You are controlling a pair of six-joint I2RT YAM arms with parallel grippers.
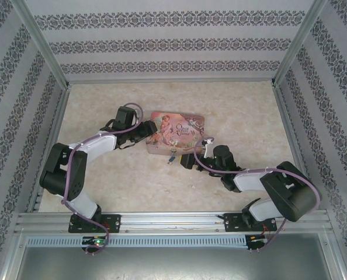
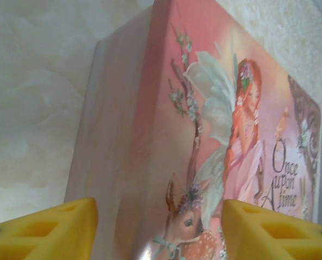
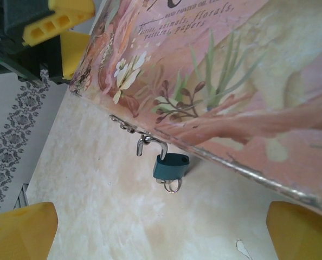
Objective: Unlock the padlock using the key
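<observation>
Right gripper point(image 3: 161, 233): spread wide | small teal padlock point(image 3: 171, 165), silvery shackle: hung ahead between fingers, from edge of pink illustrated tin box point(image 3: 231, 81) | pale marbled tabletop point(image 3: 96, 216): open on near side | left gripper point(image 2: 158, 233): set astride tin's end, grip not discernible.

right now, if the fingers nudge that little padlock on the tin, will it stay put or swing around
Probably swing: the padlock is hooked by its thin shackle through the hasp on the tin, so a push would likely pivot it rather than slide it. It looks small and smooth, so the wide yellow fingers may slip off.
</observation>
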